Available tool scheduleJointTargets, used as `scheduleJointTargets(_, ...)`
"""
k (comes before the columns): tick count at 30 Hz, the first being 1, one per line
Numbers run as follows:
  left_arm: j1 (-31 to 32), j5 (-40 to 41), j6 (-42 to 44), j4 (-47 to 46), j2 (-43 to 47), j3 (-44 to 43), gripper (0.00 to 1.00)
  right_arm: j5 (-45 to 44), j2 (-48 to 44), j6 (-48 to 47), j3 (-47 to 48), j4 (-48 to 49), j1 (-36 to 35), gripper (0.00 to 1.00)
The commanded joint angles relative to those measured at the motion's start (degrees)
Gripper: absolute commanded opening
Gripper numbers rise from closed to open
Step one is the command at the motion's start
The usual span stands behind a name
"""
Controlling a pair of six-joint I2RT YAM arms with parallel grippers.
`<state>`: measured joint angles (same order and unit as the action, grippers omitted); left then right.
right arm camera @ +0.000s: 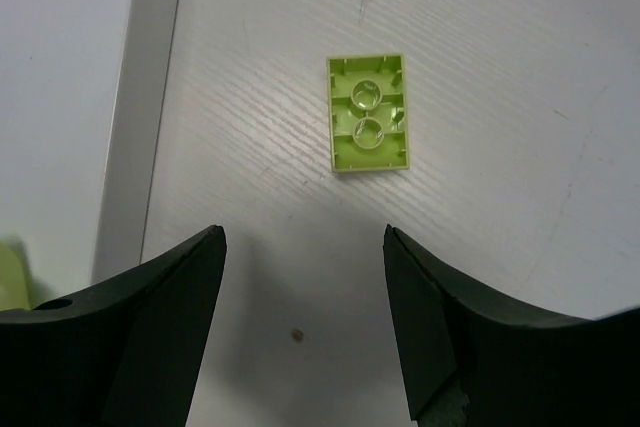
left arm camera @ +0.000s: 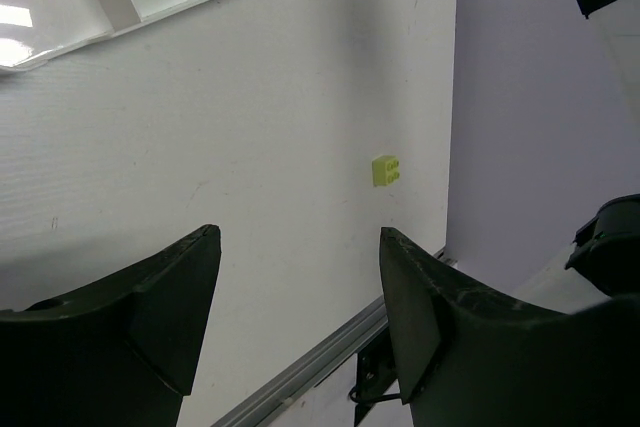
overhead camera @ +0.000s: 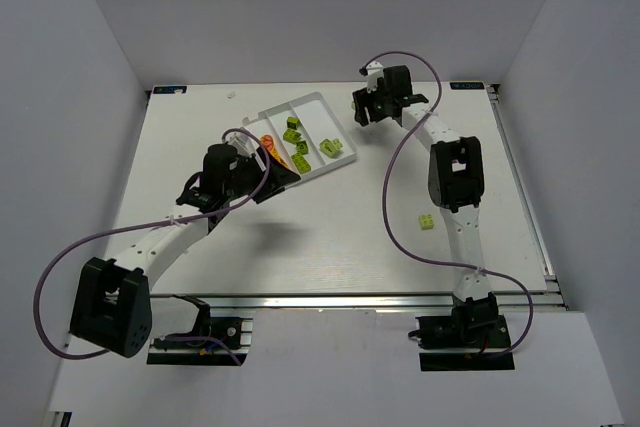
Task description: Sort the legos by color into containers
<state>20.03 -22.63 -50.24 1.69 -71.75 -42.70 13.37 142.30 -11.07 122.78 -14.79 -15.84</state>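
Right tool [right arm camera: 303,237] gapes above scuffed white table [overhead camera: 300,242], grey walls [overhead camera: 60,97] around.

Nothing can be read in any of the 3 views: no words, brands, numbers or signs. The only label-like marks are 2 small teal stickers on the far edge of the table [overhead camera: 300,237] in the top view. The left sticker [overhead camera: 170,90] is at the far left corner and the right sticker [overhead camera: 467,86] is at the far right corner. Any print on them is too small and blurred to make out.
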Motion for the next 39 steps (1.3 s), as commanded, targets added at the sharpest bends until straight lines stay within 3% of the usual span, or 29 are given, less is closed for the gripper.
scheduleJointTargets(1,0.9,2.7,-0.8,1.7,3.1,0.0,0.74,-0.8,-0.6,-0.9,1.1,9.3,0.0,0.7)
scheduleJointTargets(22,1.4,3.7,-0.4,5.2,-1.7,-5.6,0.74,-1.6,9.8,-1.8,8.0,19.4,-0.2,0.69)
scheduleJointTargets(28,1.4,4.1,-0.5,5.6,-2.3,-6.3,0.74,-1.8,11.9,-2.5,9.2,20.9,-0.1,0.63)
scheduleJointTargets(30,1.4,4.0,-0.6,5.5,-2.5,-6.3,0.74,-1.8,12.3,-2.5,9.8,20.9,0.2,0.57)
scheduleJointTargets(34,1.4,4.1,-0.7,5.3,-3.7,-7.0,0.74,-1.2,12.4,-2.1,9.8,21.6,0.0,0.32)
scheduleJointTargets(37,1.4,4.1,-0.4,5.3,-4.5,-8.0,0.74,-1.3,12.0,-1.8,9.2,21.9,0.3,0.05)
scheduleJointTargets(39,1.9,3.9,-0.3,5.2,-4.9,-8.6,0.74,-0.8,10.6,-0.8,7.8,22.7,0.6,0.0)
